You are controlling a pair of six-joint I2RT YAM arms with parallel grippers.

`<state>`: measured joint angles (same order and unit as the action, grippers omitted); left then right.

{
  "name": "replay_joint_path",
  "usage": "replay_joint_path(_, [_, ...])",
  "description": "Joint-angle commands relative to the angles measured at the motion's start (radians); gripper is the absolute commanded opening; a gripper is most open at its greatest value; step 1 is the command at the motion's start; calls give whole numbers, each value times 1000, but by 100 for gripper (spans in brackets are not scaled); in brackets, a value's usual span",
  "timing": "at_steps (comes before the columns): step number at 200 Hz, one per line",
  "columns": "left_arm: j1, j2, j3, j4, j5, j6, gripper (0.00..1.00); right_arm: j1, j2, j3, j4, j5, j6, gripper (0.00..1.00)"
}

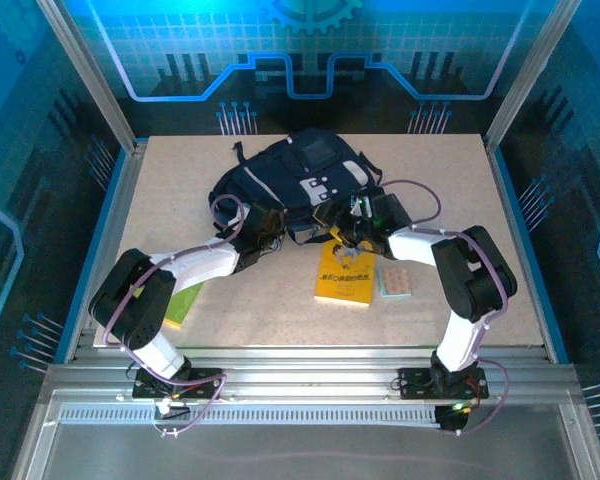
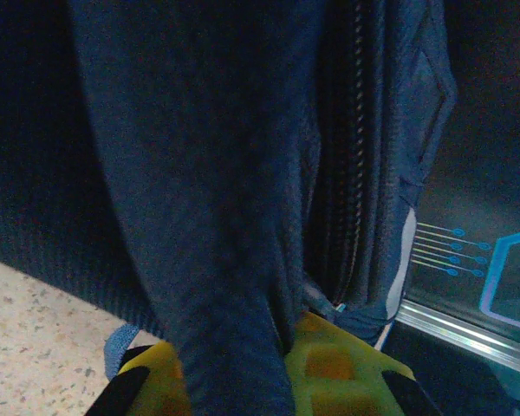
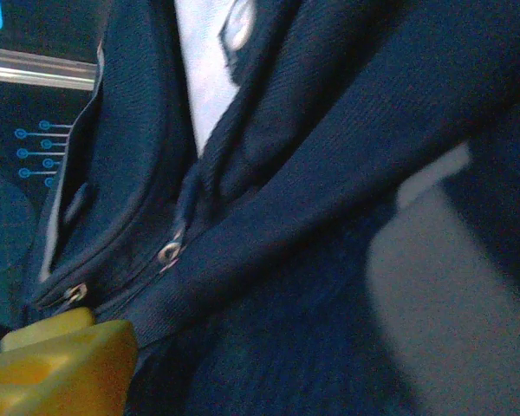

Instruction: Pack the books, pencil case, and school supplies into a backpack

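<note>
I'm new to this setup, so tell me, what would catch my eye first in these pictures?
The big navy backpack sits mid-table, with both arms reaching in to its near edge. In the left wrist view, a fold of its fabric runs between the yellow fingers of the left gripper. An orange-yellow book lies just in front of the bag, beside a small tan pad.

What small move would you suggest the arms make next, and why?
Probably ease the right gripper onto the zipper pull just ahead of its finger. The left gripper looks clamped on backpack fabric beside the zipper, and the yellow book lies outside on the table.
</note>
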<state>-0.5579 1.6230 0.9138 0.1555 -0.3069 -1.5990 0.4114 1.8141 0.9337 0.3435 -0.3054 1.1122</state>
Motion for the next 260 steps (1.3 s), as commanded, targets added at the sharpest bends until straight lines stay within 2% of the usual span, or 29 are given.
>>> replay_joint_path(1, [-9, -84, 4, 64, -17, 9, 0, -24, 64, 56, 23, 67, -16, 74])
replay_joint_path(10, [-9, -91, -9, 48, -37, 28, 0, -39, 82, 97, -3, 66, -38, 65])
replay_joint_path(27, [0, -92, -39, 53, -66, 72, 0, -65, 99, 157, -11, 17, -38, 39])
replay_joint_path(48, [44, -67, -52, 94, -17, 157, 0, -64, 80, 197, -29, -21, -41, 11])
replay_joint_path(64, [84, -31, -24, 121, 52, 278, 1, -53, 54, 220, -66, -36, -33, 0])
replay_joint_path(89, [137, 10, 73, 57, 192, 529, 22, -39, -12, 233, -167, -15, 40, 0])
replay_joint_path(123, [137, -60, 115, -28, 306, 830, 28, -11, -108, 258, -316, 81, 127, 0])
replay_joint_path(143, [126, -123, 107, -89, 435, 966, 35, -8, -133, 264, -333, 111, 197, 0])
replay_joint_path(156, [95, -162, 79, -100, 484, 1017, 39, -7, -129, 282, -349, 118, 231, 0])
replay_joint_path(189, [0, -204, 37, -93, 523, 1101, 43, 4, -107, 304, -353, 118, 317, 0])
replay_joint_path(224, [-10, -168, 26, -35, 609, 1113, 45, 3, -106, 331, -395, 114, 327, 0])
replay_joint_path(260, [-14, -88, 53, -11, 591, 1138, 46, -1, -109, 343, -393, 95, 337, 0])
